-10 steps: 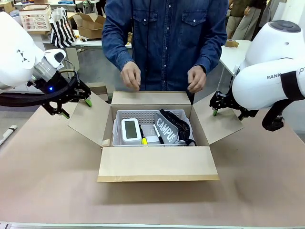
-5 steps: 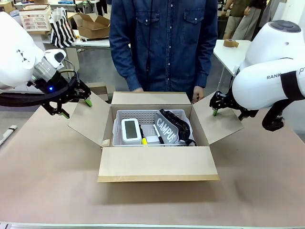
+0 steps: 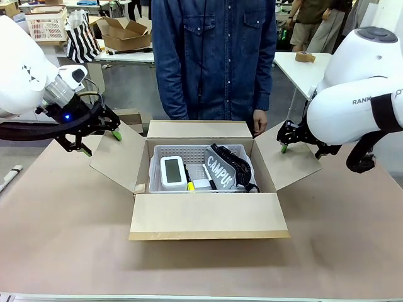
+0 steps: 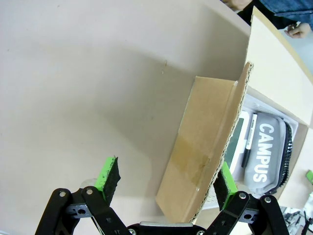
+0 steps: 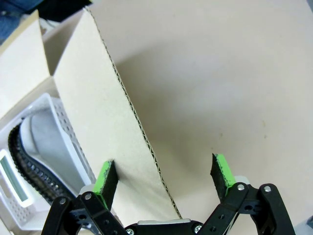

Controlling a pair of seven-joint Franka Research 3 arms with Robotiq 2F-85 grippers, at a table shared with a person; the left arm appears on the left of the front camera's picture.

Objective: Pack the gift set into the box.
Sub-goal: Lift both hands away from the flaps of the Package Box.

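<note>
Your box (image 3: 208, 217) sits mid-surface (image 3: 63, 251) with all four flaps open. Inside it is a white perforated basket (image 3: 189, 153) holding a white device (image 3: 172, 171) and a grey pouch (image 3: 221, 171) printed CAMPUS. Your left hand (image 3: 101, 143) is released, its fingers spread wide astride the edge of the left flap (image 3: 116, 160). Your right hand (image 5: 165, 176) is likewise released, astride the right flap (image 3: 293, 163). A person (image 3: 214, 56) in a denim shirt stands just behind the far flap.
</note>
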